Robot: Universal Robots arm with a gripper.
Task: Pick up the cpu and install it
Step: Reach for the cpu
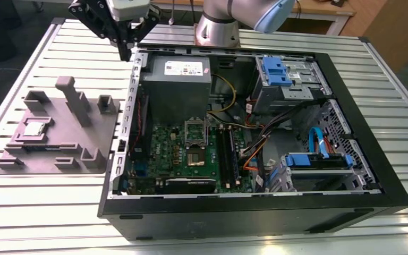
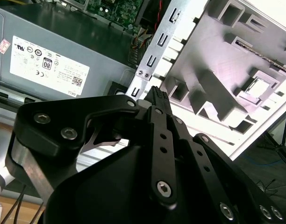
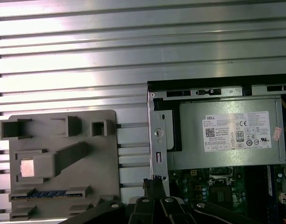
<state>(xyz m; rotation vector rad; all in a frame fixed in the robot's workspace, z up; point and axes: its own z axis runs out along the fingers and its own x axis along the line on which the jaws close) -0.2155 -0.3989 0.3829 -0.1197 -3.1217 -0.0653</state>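
The cpu [image 1: 34, 128] is a small silvery square lying flat in a recess of the grey fixture [image 1: 98, 139], at the exterior view's left beside the open computer case. It also shows in both wrist views, as a bright chip [image 3: 27, 168] and a chip [image 2: 257, 87] sunk in the fixture [image 3: 108, 154]. My gripper [image 1: 126, 52] hangs above the case's back left corner, well away from the cpu. Its dark fingers [image 2: 155, 94] are shut with nothing between them. On the green motherboard [image 1: 168, 154] the socket [image 1: 195, 155] sits with its metal frame raised.
A grey power supply [image 1: 179, 74] fills the case's back left. Blue drive brackets [image 1: 278, 71] and cables [image 1: 261, 146] crowd the exterior view's right side. A tall post rises from the fixture, which also holds a memory stick [image 3: 49, 193]. Everything rests on a slatted aluminium table [image 1: 48, 212].
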